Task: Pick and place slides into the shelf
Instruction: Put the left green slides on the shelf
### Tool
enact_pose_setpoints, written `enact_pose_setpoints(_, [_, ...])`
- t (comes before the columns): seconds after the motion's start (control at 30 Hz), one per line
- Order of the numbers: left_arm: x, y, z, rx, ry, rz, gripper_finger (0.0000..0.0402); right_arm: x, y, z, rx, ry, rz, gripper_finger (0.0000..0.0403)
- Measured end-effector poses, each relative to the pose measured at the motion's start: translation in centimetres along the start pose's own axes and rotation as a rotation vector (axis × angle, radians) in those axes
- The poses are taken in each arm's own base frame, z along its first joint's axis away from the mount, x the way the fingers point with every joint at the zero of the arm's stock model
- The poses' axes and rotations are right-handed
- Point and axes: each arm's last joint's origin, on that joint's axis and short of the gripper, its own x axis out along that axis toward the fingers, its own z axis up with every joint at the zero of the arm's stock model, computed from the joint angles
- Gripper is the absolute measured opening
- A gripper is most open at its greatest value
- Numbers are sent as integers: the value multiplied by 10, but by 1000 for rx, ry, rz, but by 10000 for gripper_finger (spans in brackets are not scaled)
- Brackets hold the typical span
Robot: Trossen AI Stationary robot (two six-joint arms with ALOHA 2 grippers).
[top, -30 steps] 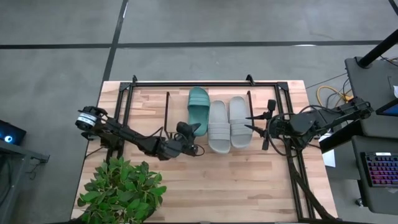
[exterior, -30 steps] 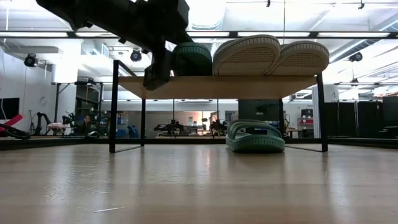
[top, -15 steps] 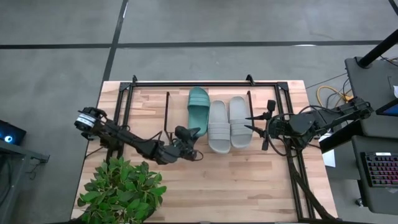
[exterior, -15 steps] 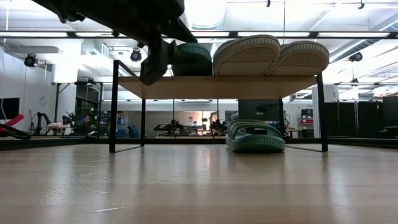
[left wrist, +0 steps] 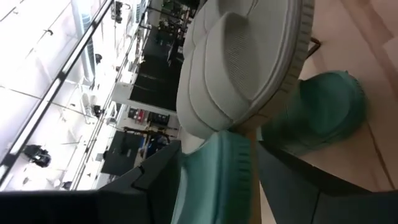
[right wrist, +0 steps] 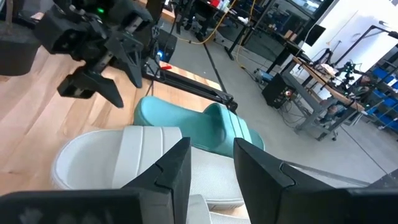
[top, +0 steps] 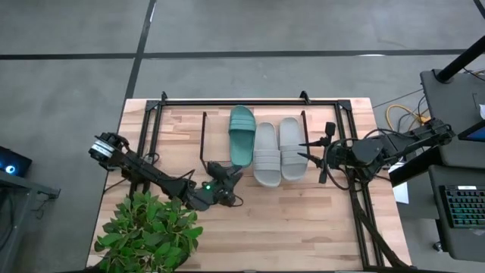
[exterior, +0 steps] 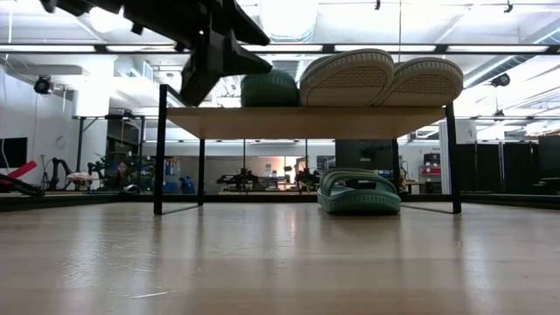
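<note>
- On the light wooden top board of the low black-wire-legged shelf (exterior: 306, 122): three foam slide sandals side by side, one teal green (top: 242, 135), two pale grey (top: 266, 154) (top: 292, 148). Grey pair touching each other; teal one just beside them, on the left arm's side.
- Under the shelf, on the pale wood counter (top: 303, 227): fourth foam slide, teal green (exterior: 359, 192), resting flat beneath the grey pair, seen in the low view.
- Left pincer (top: 227, 180): off the near end of the teal slide on top, close but apart from it; fingers spread, grasping nothing. Low view shows it raised above board level, by the shelf's corner.
- Right pincer (top: 309, 148): at the right side of the shelf, just beside the outer grey slide; fingers parted, nothing between them.
- Leafy green potted plant (top: 148, 231) at the counter's near left corner, by the left arm.
</note>
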Motion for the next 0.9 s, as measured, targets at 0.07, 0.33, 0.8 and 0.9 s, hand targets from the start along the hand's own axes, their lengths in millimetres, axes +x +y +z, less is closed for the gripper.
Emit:
enact_pose_setpoints(0.07, [-4, 0, 1, 0, 24, 21, 190, 0, 0, 0, 0, 0, 0, 111])
enact_pose_setpoints(0.33, [-11, 42, 4, -243, 59, 118, 189, 0, 0, 0, -1, 0, 0, 111])
enact_pose_setpoints(0.8, [0, 129, -29, -397, -10, 46, 189, 1, 1, -3, -25, 9, 3, 112])
enact_pose_setpoints(0.9, [14, 139, -34, -398, -10, -97, 189, 1, 2, -3, -25, 8, 3, 112])
